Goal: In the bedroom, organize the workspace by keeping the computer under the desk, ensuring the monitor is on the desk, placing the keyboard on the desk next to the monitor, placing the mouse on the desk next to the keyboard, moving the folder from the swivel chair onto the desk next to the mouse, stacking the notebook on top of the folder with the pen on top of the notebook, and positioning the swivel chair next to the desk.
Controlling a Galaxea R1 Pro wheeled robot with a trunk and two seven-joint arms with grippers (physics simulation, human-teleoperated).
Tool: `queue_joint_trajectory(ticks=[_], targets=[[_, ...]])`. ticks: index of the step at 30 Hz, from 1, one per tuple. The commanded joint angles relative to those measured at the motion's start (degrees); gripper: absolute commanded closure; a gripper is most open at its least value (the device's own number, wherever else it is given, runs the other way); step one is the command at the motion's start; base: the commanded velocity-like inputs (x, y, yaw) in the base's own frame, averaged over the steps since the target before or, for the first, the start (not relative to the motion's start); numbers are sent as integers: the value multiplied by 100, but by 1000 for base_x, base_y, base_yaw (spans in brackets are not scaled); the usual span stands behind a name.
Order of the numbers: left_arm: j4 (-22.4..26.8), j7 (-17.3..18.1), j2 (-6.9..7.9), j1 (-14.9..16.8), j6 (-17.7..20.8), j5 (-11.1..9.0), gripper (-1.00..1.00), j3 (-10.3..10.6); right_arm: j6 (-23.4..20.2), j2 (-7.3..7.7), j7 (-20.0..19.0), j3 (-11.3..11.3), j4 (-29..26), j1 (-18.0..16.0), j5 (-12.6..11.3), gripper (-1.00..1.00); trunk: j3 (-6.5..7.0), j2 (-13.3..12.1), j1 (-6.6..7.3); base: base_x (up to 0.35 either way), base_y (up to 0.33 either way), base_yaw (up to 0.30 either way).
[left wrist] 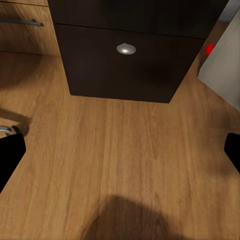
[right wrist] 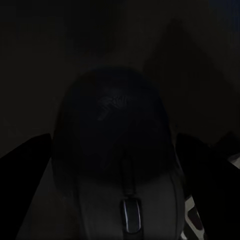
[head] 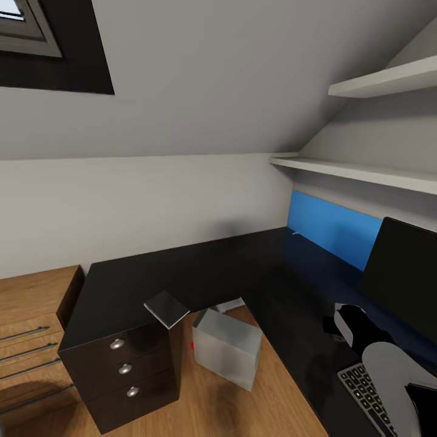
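Mouse closest to right wrist lens: low rounded dark shell, pale band around scroll wheel, faint logo on back. Sits between right gripper fingers, one dark finger either side; whether pads actually touch shell, cannot tell. Risk: smooth domed shell may squirt out if squeezed off-centre, or get nudged into keyboard just beside it. Beyond: black desk, monitor. Left gripper spread wide, empty, over wood floor before drawer unit.

Grey sloped wall with a dark-framed window at upper left, two pale shelves at right, wood floor below.
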State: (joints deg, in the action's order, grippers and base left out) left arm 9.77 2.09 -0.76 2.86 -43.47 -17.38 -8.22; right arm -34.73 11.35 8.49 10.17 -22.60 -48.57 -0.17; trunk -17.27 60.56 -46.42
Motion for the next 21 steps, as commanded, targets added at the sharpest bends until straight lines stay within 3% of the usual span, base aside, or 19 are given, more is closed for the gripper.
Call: queue_joint_trajectory(ticks=[1,21], targets=[[-2,23,-3,4,-13,9,-100,-39,-25,-1,13,22,-8,-3,-3,100,-26,46,-23,0,0,0],[-2,20,-3,4,-12,8,-100,-39,-33,8,12,19,1,-3,6,100,-385,849,-462,0,0,0]])
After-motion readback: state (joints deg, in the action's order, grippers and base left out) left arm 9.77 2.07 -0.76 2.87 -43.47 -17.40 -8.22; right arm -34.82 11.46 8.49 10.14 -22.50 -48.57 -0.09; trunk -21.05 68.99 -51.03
